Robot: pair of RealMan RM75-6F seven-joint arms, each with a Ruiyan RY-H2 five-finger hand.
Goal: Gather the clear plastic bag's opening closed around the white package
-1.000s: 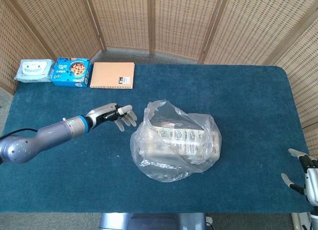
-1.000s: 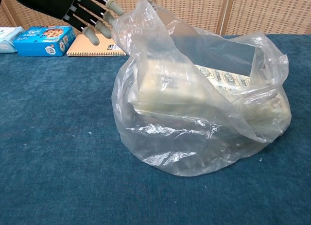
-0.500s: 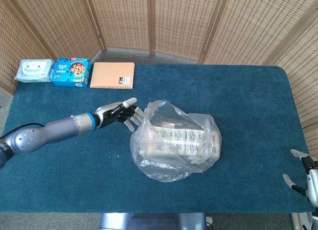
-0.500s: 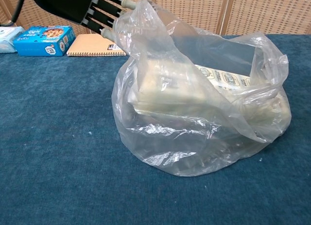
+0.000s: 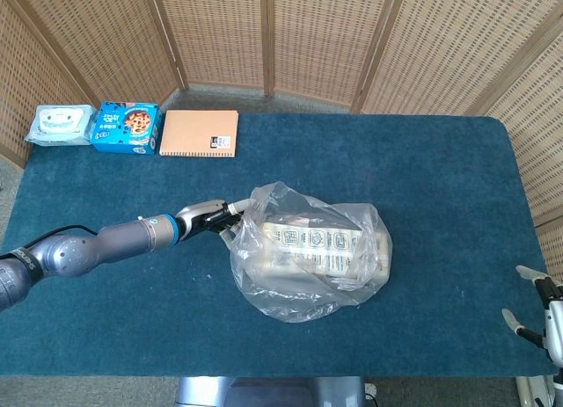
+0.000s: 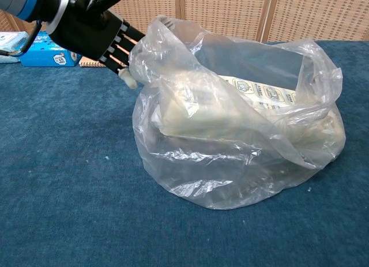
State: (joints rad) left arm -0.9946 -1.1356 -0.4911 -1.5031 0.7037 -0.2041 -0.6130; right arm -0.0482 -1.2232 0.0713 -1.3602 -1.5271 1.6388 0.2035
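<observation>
The clear plastic bag (image 5: 308, 259) (image 6: 242, 151) lies mid-table with the white package (image 5: 322, 241) (image 6: 262, 93) inside, printed labels showing through. Its opening stands loose and wide at the top. My left hand (image 5: 211, 217) (image 6: 92, 27) is at the bag's upper left rim, fingers stretched out and pressing into the plastic; most fingertips are hidden behind the film, and one fingertip (image 6: 127, 79) shows outside it. My right hand (image 5: 538, 312) hangs past the table's front right corner, fingers spread, holding nothing; the chest view does not show it.
Along the back left edge sit an orange spiral notebook (image 5: 200, 133), a blue snack box (image 5: 126, 127) (image 6: 45, 55) and a pack of wipes (image 5: 60, 125). Wicker screens stand behind the blue table (image 5: 422, 161).
My left hand moved right and down from beside the bag into its left rim. The rim's upright flap has been pushed lower and slightly outward. The right hand barely shifted.
</observation>
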